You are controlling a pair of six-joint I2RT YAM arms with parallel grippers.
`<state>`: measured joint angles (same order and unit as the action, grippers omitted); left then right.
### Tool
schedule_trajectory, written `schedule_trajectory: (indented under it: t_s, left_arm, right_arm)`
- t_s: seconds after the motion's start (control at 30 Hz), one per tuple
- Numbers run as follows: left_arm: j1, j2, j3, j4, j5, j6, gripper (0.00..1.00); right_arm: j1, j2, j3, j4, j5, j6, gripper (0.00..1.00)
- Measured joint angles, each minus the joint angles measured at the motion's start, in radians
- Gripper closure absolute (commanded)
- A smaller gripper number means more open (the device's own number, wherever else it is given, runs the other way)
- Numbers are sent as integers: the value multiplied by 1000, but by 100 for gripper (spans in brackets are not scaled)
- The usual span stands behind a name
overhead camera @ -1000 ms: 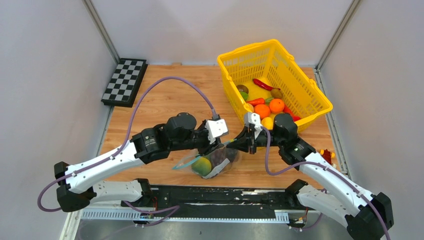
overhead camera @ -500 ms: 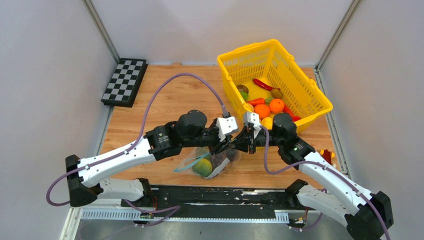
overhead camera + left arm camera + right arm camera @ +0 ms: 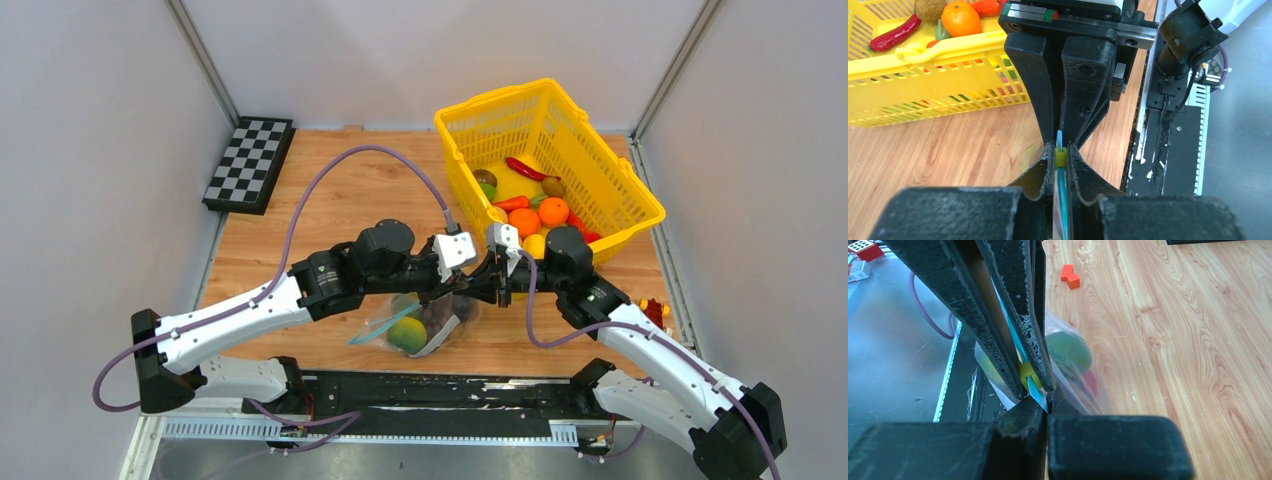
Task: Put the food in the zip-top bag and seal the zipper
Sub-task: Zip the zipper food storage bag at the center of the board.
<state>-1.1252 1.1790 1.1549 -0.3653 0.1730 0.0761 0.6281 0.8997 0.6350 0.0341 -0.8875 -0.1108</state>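
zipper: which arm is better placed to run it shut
Left: the left gripper clasps the yellow slider on the zipper, while the right gripper only pinches the strip beside it.

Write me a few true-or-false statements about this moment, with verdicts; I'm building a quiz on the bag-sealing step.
1. The left gripper and the right gripper both pinch the zipper. True.
2. The zip-top bag is empty. False: a green fruit and other food show through it.
3. The yellow basket holds oranges and a red chilli. True.
4. The bag lies inside the basket. False: it is outside the basket, nearer the arms' bases.
5. The checkerboard sits at the far right corner. False: it is at the far left.
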Motion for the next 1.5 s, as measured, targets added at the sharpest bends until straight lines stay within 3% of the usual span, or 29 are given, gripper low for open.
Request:
schedule_trajectory:
  t_s: [0.93, 1.07, 1.17, 1.23, 1.4, 1.5]
  left_arm:
    - [-2, -87, -48, -79, -91, 15, 100]
    - [-2, -102, -57, -79, -90, 14, 100]
    - [-2, -106, -58, -88, -79, 15, 100]
    - [-2, -104, -57, -92, -72, 15, 100]
    - [-2, -92, -56, -115, -51, 16, 100]
    - [-2, -79, -52, -130, -45, 16, 100]
  right_arm:
    - [8, -46, -13, 2, 45, 5, 99]
    - [8, -48, -12, -1, 27, 3, 86]
    - [8, -41, 18, -40, 13, -20, 60]
    - [8, -27, 48, -68, 8, -41, 51]
    - [11, 12, 120, -153, 13, -113, 51]
    - [18, 31, 158, -208, 23, -160, 62]
